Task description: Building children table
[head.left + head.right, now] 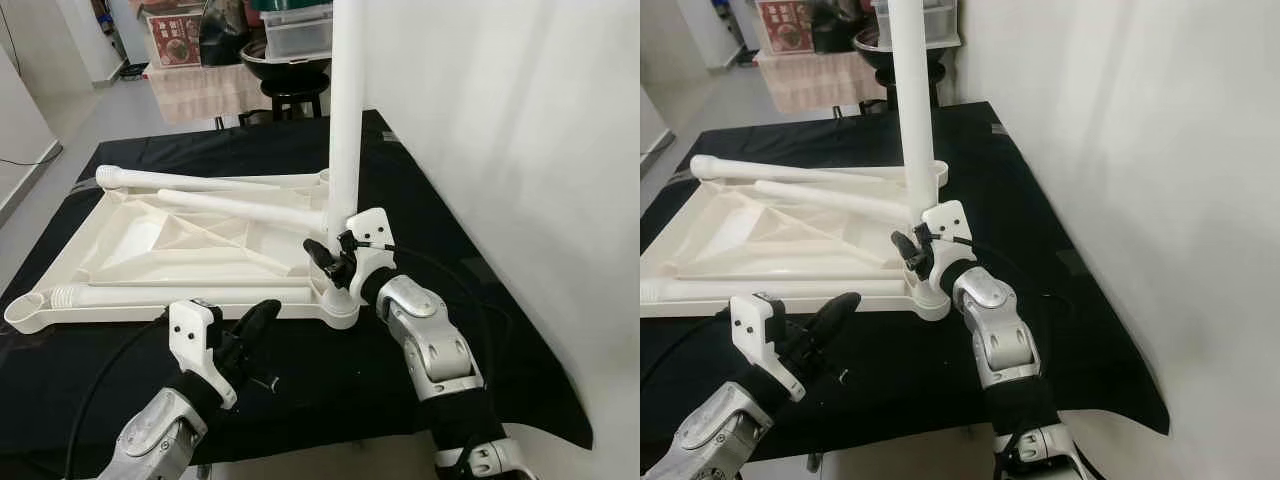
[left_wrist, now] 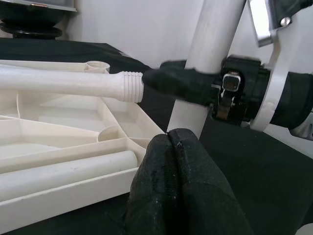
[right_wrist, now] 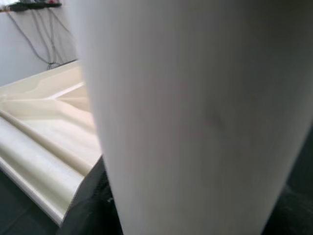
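Jaws, right: closed around the lower shaft of the upright leg (image 1: 346, 110), just above the corner socket; your right gripper (image 1: 333, 262) has the tube pinched between its black fingers.
Jaws, left: pressed together on nothing; your left gripper (image 1: 250, 335) hovers over the black cloth (image 1: 330, 370), just in front of the tabletop's near edge.

Item: tabletop (image 1: 160, 245), cream moulded plastic, lying underside up on the cloth-covered surface. Ribbed and hollow, so likely light and fairly stiff, though it will probably slide on the cloth if you push sideways.

Item: upright leg, white tube, standing in the near right corner socket (image 1: 340, 305). Smooth and round, so expect it to slip or twist in a two-finger grip. Hold it low, close to the socket, as you do now, for leverage without tipping.

Item: loose legs, three, lying across the underside: one along the near edge (image 1: 190, 295), two (image 1: 210, 183) crossing toward the far corner. Threaded ends (image 2: 128, 86) visible. Take each mid-shaft, never by the threads.

Note: steady the tabletop's rim with your left gripper while turning.
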Tool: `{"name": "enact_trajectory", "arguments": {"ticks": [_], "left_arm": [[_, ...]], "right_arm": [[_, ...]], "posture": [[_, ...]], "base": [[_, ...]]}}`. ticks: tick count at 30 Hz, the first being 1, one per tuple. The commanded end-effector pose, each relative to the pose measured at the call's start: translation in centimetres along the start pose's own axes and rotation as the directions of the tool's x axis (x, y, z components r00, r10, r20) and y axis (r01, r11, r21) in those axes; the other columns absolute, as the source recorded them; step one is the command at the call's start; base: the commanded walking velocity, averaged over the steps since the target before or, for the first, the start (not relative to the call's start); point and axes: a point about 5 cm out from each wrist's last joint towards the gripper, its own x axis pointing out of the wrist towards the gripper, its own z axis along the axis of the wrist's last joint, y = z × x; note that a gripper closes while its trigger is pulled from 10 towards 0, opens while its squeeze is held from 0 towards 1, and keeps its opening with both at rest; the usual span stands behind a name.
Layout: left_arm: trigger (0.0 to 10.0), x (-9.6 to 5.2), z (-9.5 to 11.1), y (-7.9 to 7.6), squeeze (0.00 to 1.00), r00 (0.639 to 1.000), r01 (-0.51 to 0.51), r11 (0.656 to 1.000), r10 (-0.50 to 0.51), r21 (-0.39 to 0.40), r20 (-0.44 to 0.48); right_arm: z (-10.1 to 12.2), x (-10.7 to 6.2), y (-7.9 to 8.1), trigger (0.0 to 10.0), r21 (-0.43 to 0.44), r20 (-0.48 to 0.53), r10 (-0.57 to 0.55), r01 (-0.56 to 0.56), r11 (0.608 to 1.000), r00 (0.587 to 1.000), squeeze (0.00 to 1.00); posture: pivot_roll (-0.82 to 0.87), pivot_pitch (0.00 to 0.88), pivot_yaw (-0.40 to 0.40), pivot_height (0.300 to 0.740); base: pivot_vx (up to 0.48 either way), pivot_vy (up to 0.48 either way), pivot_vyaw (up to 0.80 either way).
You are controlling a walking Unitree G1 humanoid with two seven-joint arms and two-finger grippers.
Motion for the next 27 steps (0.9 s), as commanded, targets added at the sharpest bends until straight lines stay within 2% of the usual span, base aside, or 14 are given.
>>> {"name": "enact_trajectory", "arguments": {"ticks": [1,4,7,8,9,10,14,15,17,18,19,23,26,27], "left_arm": [[10.0,-0.1,-0.5,0.3,0.00,1.000,-0.019,1.000,0.019,0.004,-0.024],[10.0,0.0,-0.5,0.2,0.00,1.000,-0.014,1.000,0.014,0.000,-0.025],[10.0,0.0,-0.5,0.2,0.00,1.000,-0.013,1.000,0.013,-0.001,-0.025],[10.0,0.0,-0.5,0.2,0.00,1.000,-0.013,1.000,0.013,-0.001,-0.024],[10.0,0.1,-0.5,0.2,0.00,1.000,-0.014,1.000,0.014,-0.001,-0.023],[10.0,0.1,-0.6,0.2,0.00,1.000,-0.015,1.000,0.015,-0.001,-0.022],[10.0,0.1,-0.6,0.2,0.00,1.000,-0.015,1.000,0.015,-0.001,-0.022],[10.0,0.1,-0.6,0.1,0.00,1.000,-0.015,1.000,0.015,-0.001,-0.023],[10.0,0.1,-0.6,0.0,0.00,1.000,-0.015,1.000,0.015,-0.001,-0.023],[10.0,0.1,-0.6,0.0,0.00,1.000,-0.014,1.000,0.014,-0.001,-0.024],[10.0,0.1,-0.7,0.0,0.00,1.000,-0.014,1.000,0.014,-0.001,-0.025],[10.0,0.0,-0.7,-0.1,0.00,1.000,-0.014,1.000,0.014,0.000,-0.025],[10.0,0.0,-0.7,-0.2,0.00,1.000,-0.014,1.000,0.014,-0.001,-0.025],[10.0,0.0,-0.7,-0.2,0.00,1.000,-0.014,1.000,0.014,-0.002,-0.025]], "right_arm": [[0.0,0.1,0.0,10.0,0.022,-0.019,0.067,-0.067,0.998,0.998,1.00],[0.7,0.8,-1.3,10.0,-0.006,0.013,0.242,-0.242,0.970,0.970,1.00],[1.3,1.2,-2.0,10.0,-0.017,0.036,0.298,-0.298,0.955,0.954,1.00],[1.7,1.3,-2.5,10.0,-0.011,0.057,0.360,-0.360,0.933,0.931,1.00],[2.1,1.5,-2.9,10.0,-0.030,0.065,0.428,-0.427,0.904,0.901,0.88],[2.3,1.6,-3.1,10.0,-0.028,0.056,0.487,-0.486,0.873,0.872,0.00],[2.4,1.6,-3.2,10.0,-0.024,0.046,0.522,-0.522,0.853,0.851,0.00],[1.8,1.9,-3.1,10.0,-0.008,-0.021,0.607,-0.607,0.794,0.794,0.00],[1.6,2.0,-3.0,10.0,0.002,-0.046,0.631,-0.631,0.776,0.775,0.00],[1.4,2.1,-3.0,5.5,0.015,-0.059,0.651,-0.651,0.759,0.757,0.00],[1.3,2.3,-3.0,0.0,0.032,-0.065,0.652,-0.652,0.758,0.755,0.00],[1.1,2.5,-3.1,0.0,0.050,-0.073,0.654,-0.652,0.757,0.753,0.00],[0.8,2.5,-3.5,0.0,0.047,-0.089,0.640,-0.638,0.768,0.764,0.00],[0.7,2.5,-3.7,0.0,0.047,-0.090,0.616,-0.615,0.787,0.782,0.00]], "posture": [[-0.06,0.060,0.025,0.740],[-0.05,0.056,0.020,0.740],[-0.05,0.056,0.019,0.740],[-0.05,0.055,0.018,0.740],[-0.05,0.053,0.016,0.740],[-0.04,0.050,0.015,0.740],[-0.04,0.050,0.015,0.740],[-0.03,0.046,0.013,0.740],[-0.03,0.046,0.011,0.740],[-0.03,0.046,0.010,0.740],[-0.02,0.046,0.009,0.740],[-0.02,0.046,0.009,0.740],[-0.02,0.046,0.007,0.740],[-0.03,0.048,0.008,0.740]], "base": [[0.000,0.000,0.00],[0.000,0.000,0.00],[0.000,0.000,0.00],[0.000,0.000,0.00],[0.000,0.000,0.00],[0.000,0.000,0.00],[0.000,0.000,0.00],[0.000,0.000,0.00],[0.000,0.000,0.00],[0.000,0.000,0.00],[0.000,0.000,0.00],[0.000,0.000,0.00],[0.000,0.000,0.00],[0.000,0.000,0.00]]}}
